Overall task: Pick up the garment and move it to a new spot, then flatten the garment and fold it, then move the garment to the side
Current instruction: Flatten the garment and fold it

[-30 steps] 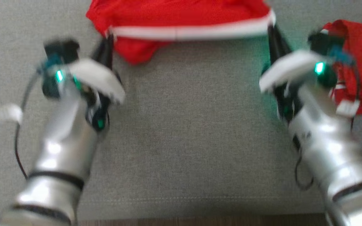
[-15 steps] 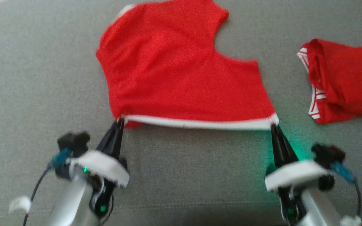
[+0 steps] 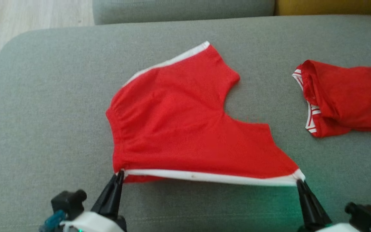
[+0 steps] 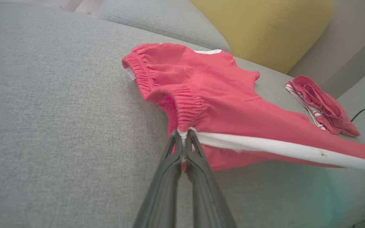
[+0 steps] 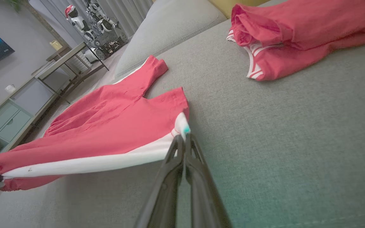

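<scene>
Jaws are closing fully on cloth: the left gripper (image 3: 120, 176) is pinching the waistband end of the white side stripe (image 3: 204, 177) on the red shorts (image 3: 179, 129), and the right gripper (image 3: 299, 182) is pinching its hem end. The stripe is stretching straight between them. The shorts are lying spread on the grey sofa seat (image 3: 43, 96). A second red garment (image 3: 346, 100) is lying well apart on the right.

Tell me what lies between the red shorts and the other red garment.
Bare grey sofa cushion separates the shorts from the other garment; the head view shows it.
</scene>
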Motion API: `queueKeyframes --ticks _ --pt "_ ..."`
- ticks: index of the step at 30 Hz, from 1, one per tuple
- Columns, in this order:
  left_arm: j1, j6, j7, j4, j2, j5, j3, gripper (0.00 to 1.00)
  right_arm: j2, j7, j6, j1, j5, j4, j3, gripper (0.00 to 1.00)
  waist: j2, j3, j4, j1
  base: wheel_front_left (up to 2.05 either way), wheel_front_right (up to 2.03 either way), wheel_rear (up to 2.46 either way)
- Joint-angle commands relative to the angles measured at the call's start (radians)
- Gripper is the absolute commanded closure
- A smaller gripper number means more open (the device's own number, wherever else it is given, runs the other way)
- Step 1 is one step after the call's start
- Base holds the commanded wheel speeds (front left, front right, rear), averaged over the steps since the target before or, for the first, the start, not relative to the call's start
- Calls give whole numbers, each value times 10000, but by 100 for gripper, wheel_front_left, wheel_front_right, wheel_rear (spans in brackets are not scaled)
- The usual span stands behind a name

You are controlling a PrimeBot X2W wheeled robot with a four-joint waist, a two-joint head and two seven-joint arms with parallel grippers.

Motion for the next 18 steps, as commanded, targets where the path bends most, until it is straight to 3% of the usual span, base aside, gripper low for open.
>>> queueKeyframes --ticks 1,9,18 --pt "-34 229 91 -644 314 -110 563 100 -120 104 -7 18 -64 -552 -119 100 -1 -107 12 1 0 0 0" --pt "819 634 960 -2108 624 -297 611 100 -120 614 -7 384 -142 -1297 -652 100 -1 -307 41 1 0 0 0" --pt "-356 483 1387 -1902 749 -476 702 100 -120 922 -7 -2003 -822 -584 -679 100 -1 153 203 1 0 0 0"
